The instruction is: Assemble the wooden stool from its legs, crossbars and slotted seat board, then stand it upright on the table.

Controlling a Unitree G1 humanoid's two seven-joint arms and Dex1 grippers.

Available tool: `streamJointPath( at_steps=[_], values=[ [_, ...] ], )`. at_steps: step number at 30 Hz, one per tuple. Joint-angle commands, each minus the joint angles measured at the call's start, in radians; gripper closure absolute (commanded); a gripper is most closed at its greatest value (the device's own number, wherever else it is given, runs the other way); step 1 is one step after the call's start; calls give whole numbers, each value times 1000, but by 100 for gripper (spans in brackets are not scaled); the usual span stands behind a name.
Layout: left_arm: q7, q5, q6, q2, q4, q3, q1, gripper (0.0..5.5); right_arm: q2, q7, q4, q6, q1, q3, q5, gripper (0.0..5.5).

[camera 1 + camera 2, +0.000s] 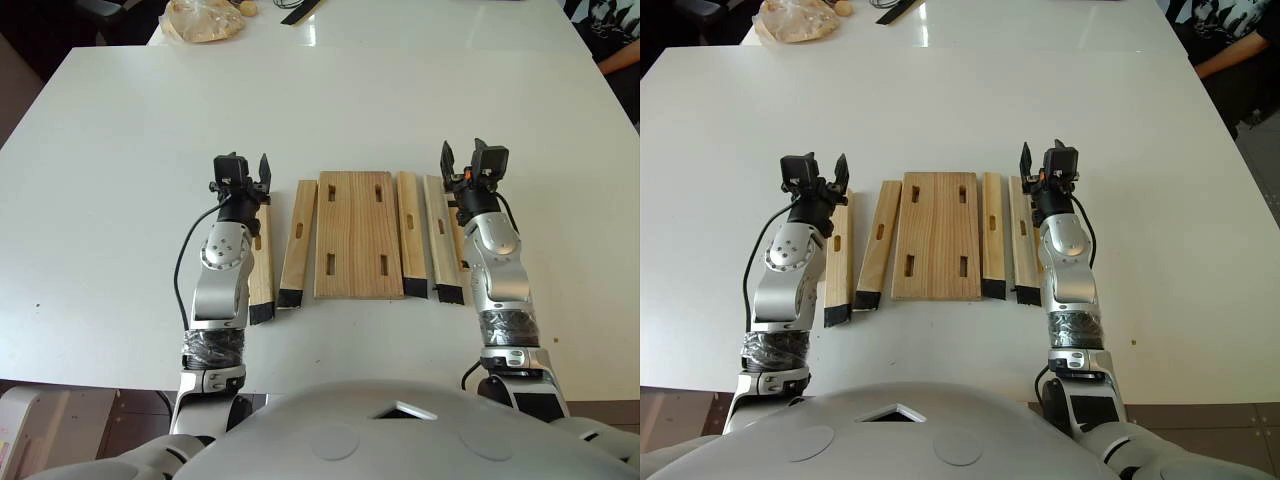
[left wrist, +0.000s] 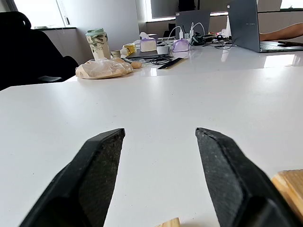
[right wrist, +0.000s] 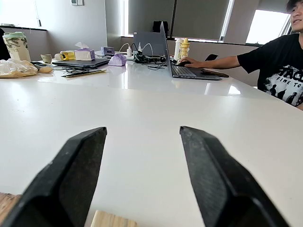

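A slotted seat board (image 1: pixel 358 233) lies flat on the white table (image 1: pixel 330 110), near its front edge. Two wooden bars with black-tipped ends lie to its left (image 1: pixel 298 240) (image 1: pixel 262 275), and two more to its right (image 1: pixel 411 232) (image 1: pixel 443 238). My left gripper (image 1: pixel 245 172) hovers open over the far end of the outer left bar, holding nothing. My right gripper (image 1: pixel 465 160) stands open just beyond the far end of the right bars, also empty. In the left wrist view the fingers (image 2: pixel 99 165) are spread, with wood corners (image 2: pixel 289 187) below. The right wrist view shows spread fingers (image 3: pixel 208 175) too.
A plastic bag of food (image 1: pixel 205 18) and a black object (image 1: pixel 300 10) lie at the table's far edge. Beyond them a second table carries a cup (image 2: pixel 98 43), a laptop (image 3: pixel 182 56) and cables. White tabletop stretches wide ahead of both grippers.
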Motion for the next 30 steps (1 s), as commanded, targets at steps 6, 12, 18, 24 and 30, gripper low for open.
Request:
streamJointPath(
  at_steps=[6, 12, 18, 24, 30],
  values=[
    [-5, -4, -9, 4, 36, 7, -36, 272, -6, -5, 47, -29, -44, -7, -6, 263],
    [-7, -4, -4, 7, 27, 8, -30, 272, -6, -6, 60, -33, -41, -3, -16, 263],
    [-60, -47, 65, 38, -81, 30, 62, 272, -2, -21, 58, -37, -20, -6, -22, 263],
    [-82, -79, 108, 41, -121, 36, 91, 272, 11, -30, 48, -39, 2, 4, -30, 263],
    [-103, -126, 156, 43, -159, 47, 116, 272, 8, -36, 49, -44, 10, -5, -32, 263]
  ],
)
